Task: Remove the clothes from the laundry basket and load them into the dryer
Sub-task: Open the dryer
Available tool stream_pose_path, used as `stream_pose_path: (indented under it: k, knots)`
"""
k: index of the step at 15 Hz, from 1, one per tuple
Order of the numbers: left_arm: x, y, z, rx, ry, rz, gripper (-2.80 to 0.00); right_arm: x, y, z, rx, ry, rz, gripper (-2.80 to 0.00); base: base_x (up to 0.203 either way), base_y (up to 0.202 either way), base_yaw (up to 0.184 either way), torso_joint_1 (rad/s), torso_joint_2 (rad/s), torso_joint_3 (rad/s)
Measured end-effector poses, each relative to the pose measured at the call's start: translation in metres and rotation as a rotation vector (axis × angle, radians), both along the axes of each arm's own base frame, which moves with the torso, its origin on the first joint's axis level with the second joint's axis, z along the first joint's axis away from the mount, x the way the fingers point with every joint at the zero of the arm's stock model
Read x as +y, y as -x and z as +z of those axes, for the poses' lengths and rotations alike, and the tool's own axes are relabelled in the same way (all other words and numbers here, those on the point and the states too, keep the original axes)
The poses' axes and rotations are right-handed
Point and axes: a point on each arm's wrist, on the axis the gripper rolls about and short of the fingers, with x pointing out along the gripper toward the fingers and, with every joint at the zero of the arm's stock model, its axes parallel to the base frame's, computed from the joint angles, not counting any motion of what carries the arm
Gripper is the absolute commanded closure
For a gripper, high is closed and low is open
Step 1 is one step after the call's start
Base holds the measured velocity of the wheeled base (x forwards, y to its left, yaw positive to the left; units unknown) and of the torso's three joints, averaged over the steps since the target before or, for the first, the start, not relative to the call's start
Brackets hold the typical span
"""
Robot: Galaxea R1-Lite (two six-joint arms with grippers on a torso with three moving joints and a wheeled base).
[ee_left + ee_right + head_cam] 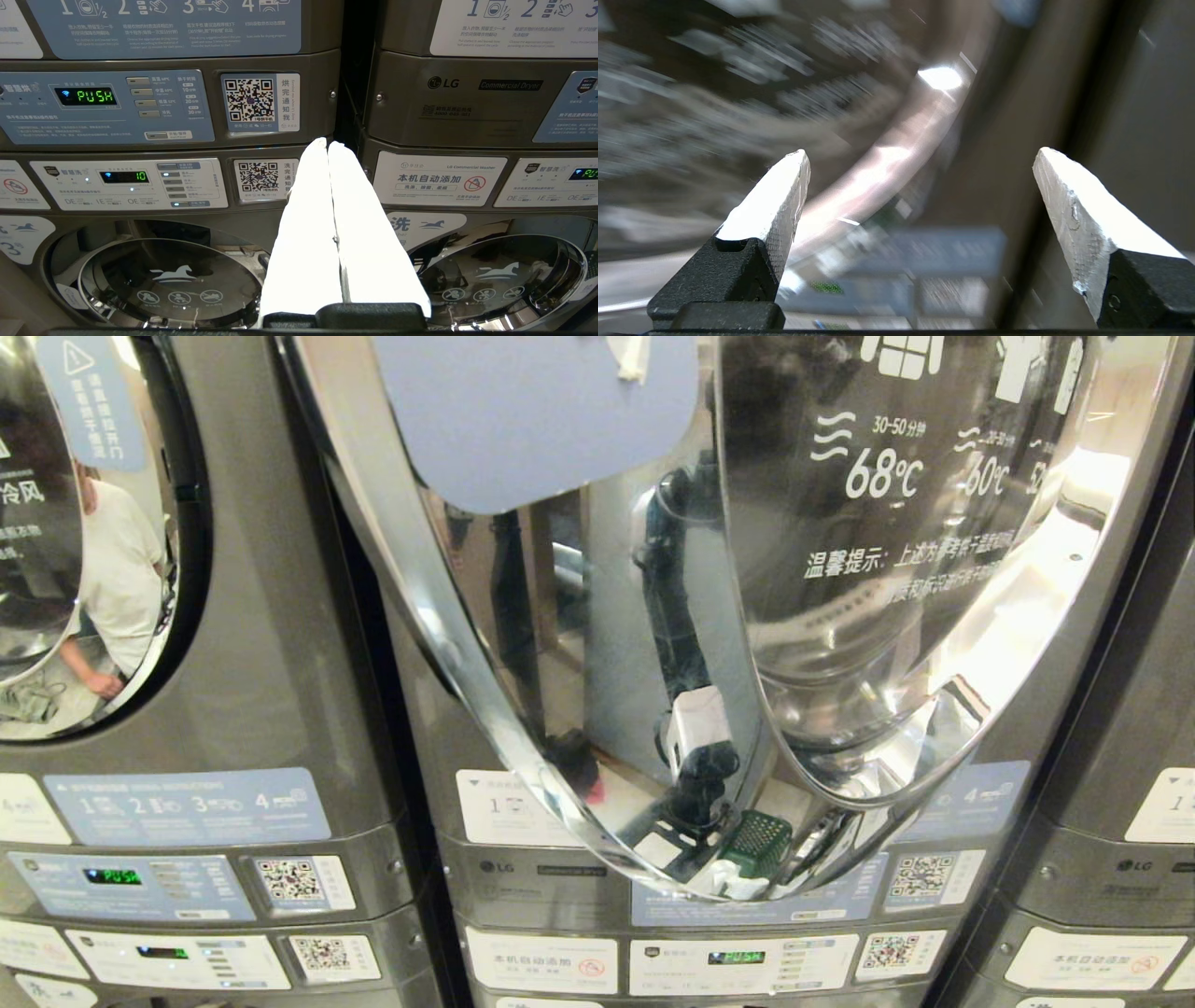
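Head view: three stacked machine fronts stand side by side, with the middle dryer closest to centre. Its round glass door fills most of the frame, and its chrome rim curves down to just above the control panel. One green laundry basket appears only as a reflection low in that door glass, beside the mirrored dark robot arm; no clothes can be made out in it. A second door, on the left machine, reflects one person in a pale shirt. Three lit green displays and four QR stickers are countable along the panels. Narrow dark gaps separate the machines.

Left wrist view: the left gripper has its two white fingers pressed flat together, holding nothing, and it points at the seam between two panel columns. Two round washer doors sit low, one on each side of the fingers, well apart from them.

Right wrist view: the right gripper has its two fingers spread wide, with nothing between them. Behind them, a blurred chrome door rim arcs across, with a dark machine side beyond.
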Motion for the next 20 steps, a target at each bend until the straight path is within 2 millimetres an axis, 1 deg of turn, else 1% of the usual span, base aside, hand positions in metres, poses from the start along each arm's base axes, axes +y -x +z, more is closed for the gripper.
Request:
stream_pose_path:
  k: [2,3,4,5,7,9,10,11,12,15,18,20]
  knots:
    - [0.000,0.000,0.000,0.000,0.000,0.000,0.00,-0.016,0.003,-0.013,0.073,-0.012,-0.087,-2.80,0.000,0.000,0.000,0.000,0.00,0.000]
    - [0.000,0.000,0.000,0.000,0.000,0.000,0.00,-0.024,0.007,-0.023,0.107,-0.019,-0.121,-2.80,0.000,0.000,0.000,0.000,0.00,0.000]
    - [0.000,0.000,0.000,0.000,0.000,0.000,0.00,-0.030,0.015,-0.039,0.146,-0.023,-0.139,-2.80,0.000,0.000,0.000,0.000,0.00,0.000]
    - [0.000,0.000,0.000,0.000,0.000,0.000,0.00,-0.033,0.025,-0.061,0.188,-0.022,-0.141,-2.80,0.000,0.000,0.000,0.000,0.00,0.000]
    - [0.000,0.000,0.000,0.000,0.000,0.000,0.00,-0.034,0.047,-0.103,0.242,0.002,-0.132,-2.80,0.000,0.000,0.000,0.000,0.00,0.000]
    - [0.000,0.000,0.000,0.000,0.000,0.000,0.00,-0.033,0.068,-0.138,0.249,0.049,-0.139,-2.80,0.000,0.000,0.000,0.000,0.00,0.000]
    - [0.000,0.000,0.000,0.000,0.000,0.000,0.00,-0.032,0.076,-0.157,0.255,0.074,-0.138,-2.80,0.000,0.000,0.000,0.000,0.00,0.000]
    - [0.000,0.000,0.000,0.000,0.000,0.000,0.00,-0.031,0.080,-0.172,0.249,0.102,-0.138,-0.57,0.000,0.000,0.000,0.000,0.00,0.000]
    - [0.000,0.000,0.000,0.000,0.000,0.001,0.00,-0.031,0.082,-0.185,0.237,0.128,-0.138,0.00,0.000,0.000,0.000,0.000,0.00,0.000]
    - [0.000,0.000,0.000,0.000,0.000,0.001,0.00,-0.032,0.081,-0.212,0.212,0.189,-0.131,0.00,0.000,0.000,0.000,0.000,0.00,0.000]
    - [0.000,0.000,0.000,0.000,0.000,0.000,0.00,-0.032,0.075,-0.243,0.210,0.229,-0.120,0.00,0.000,0.000,0.000,0.000,0.00,0.000]
    - [0.000,0.000,0.000,0.000,0.000,0.000,0.00,-0.032,0.073,-0.258,0.214,0.255,-0.085,0.00,0.000,0.000,0.000,0.000,0.00,0.000]
